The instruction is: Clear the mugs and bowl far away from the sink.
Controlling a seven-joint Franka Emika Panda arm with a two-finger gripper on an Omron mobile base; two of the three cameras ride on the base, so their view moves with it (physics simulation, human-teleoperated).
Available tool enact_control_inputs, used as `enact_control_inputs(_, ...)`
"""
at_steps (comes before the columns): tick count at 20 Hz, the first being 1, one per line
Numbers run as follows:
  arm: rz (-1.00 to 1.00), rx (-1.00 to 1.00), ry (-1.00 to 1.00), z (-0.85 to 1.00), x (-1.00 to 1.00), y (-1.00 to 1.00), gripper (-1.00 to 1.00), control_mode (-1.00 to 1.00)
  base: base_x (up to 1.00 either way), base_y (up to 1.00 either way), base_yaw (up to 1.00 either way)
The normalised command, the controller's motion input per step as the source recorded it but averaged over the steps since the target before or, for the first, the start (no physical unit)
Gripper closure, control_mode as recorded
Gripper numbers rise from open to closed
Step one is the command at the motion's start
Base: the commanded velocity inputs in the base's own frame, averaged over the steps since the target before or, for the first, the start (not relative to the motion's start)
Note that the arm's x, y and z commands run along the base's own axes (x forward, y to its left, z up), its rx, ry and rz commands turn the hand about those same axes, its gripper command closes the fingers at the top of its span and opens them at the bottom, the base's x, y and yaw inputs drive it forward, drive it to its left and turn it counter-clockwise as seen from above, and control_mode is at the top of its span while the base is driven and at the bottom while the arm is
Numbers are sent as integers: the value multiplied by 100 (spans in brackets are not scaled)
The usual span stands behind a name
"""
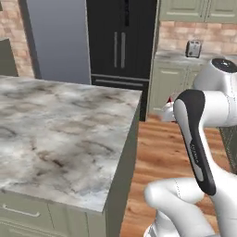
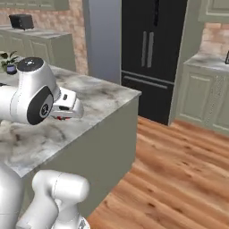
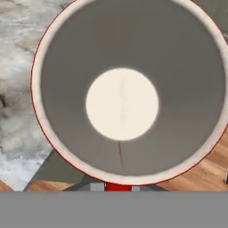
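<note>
Above the marble island counter (image 1: 55,129), the gripper (image 3: 119,187) pinches the red mug (image 3: 127,95) by its handle, jaws nearly closed, mug mouth facing the hand.

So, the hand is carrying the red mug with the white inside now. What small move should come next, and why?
Probably carry the red mug with the white inside a little further over the grey-veined marble counter and then lower it. In the hand view the mug hangs above the counter's corner edge, partly over the wooden floor, with the jaws shut on its handle. Released here, it might fall off.
</note>
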Motion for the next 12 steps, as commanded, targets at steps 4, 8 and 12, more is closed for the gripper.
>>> enact_control_inputs(4, 0, 0, 0, 0, 0, 0, 100, 100, 9, 0, 99)
enact_control_inputs(8, 0, 0, 0, 0, 0, 0, 100, 100, 49, -8, 89)
enact_control_inputs(12, 0, 0, 0, 0, 0, 0, 100, 100, 76, 0, 86)
